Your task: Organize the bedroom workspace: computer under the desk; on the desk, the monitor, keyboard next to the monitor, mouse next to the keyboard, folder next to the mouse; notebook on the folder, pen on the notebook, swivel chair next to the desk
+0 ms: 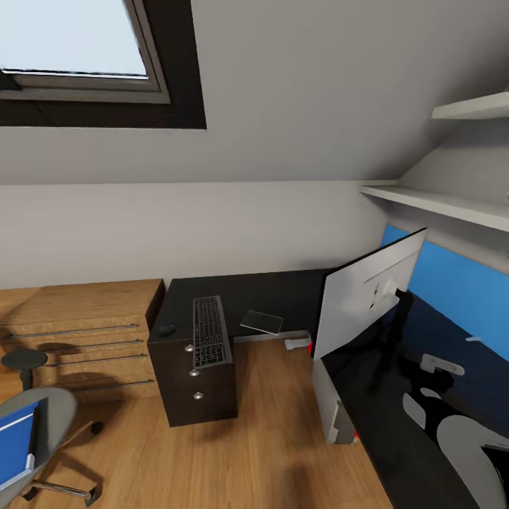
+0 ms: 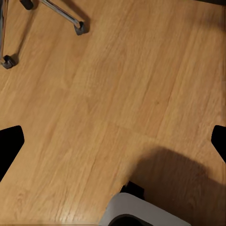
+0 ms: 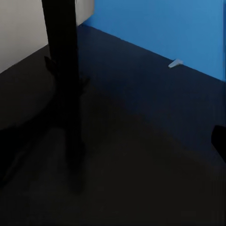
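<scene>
Monitor on desk, folder on swivel chair, both hands open and empty

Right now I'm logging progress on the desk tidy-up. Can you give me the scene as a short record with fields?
monitor: standing on the desk, white back toward the camera
keyboard: on the black cabinet, overhanging the front edge
mouse: on the cabinet, beside the keyboard
notebook: flat on the desk
folder: on the swivel chair
computer: on the floor at the desk's edge
pen: cannot tell
end effectors: fingertips at the wrist views' edges, set wide apart, holding nothing
</scene>
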{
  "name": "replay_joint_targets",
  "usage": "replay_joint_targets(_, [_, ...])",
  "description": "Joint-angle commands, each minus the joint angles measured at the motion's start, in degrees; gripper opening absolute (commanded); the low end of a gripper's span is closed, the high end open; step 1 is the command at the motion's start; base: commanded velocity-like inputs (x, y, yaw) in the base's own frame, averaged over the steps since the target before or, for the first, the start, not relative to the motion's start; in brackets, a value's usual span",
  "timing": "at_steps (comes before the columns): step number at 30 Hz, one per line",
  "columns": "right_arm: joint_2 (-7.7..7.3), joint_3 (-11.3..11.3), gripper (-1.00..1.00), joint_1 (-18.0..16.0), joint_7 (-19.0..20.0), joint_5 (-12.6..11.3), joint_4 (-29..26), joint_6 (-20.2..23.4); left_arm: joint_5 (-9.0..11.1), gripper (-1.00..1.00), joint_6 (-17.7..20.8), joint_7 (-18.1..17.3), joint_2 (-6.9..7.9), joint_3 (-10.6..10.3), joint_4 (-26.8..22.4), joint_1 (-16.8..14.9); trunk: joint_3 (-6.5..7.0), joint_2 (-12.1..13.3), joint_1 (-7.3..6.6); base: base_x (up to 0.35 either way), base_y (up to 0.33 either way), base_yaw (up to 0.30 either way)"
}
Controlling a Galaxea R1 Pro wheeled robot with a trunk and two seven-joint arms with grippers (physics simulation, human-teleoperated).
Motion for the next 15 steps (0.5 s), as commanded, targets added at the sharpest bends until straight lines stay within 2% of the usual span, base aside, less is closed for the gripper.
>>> replay_joint_targets(1, [-0.01,0.1,1.00,0.0,0.2,-0.6,0.1,0.0,0.4,1.00,-0.2,0.1,0.01,-0.1,0.0,0.0,-0.09,-0.1,0.01,0.000,-0.251,0.000])
replay_joint_targets(5, [-0.14,0.0,1.00,0.0,0.1,-0.7,0.1,1.3,0.4,1.00,-0.2,0.1,0.01,-0.1,0.0,0.0,-0.09,-0.1,0.01,0.000,-0.121,0.000])
replay_joint_targets(11, [-0.19,0.1,1.00,0.0,0.1,-0.6,0.0,1.6,0.4,1.00,-0.2,0.0,0.01,-0.1,0.0,0.0,-0.09,-0.1,0.01,0.002,-0.031,0.000])
replay_joint_targets(15, [-0.23,0.1,1.00,0.0,0.3,-0.5,0.0,1.5,0.4,1.00,-0.2,0.0,0.01,-0.2,0.0,0.0,-0.09,-0.1,0.01,0.155,-0.004,0.000])
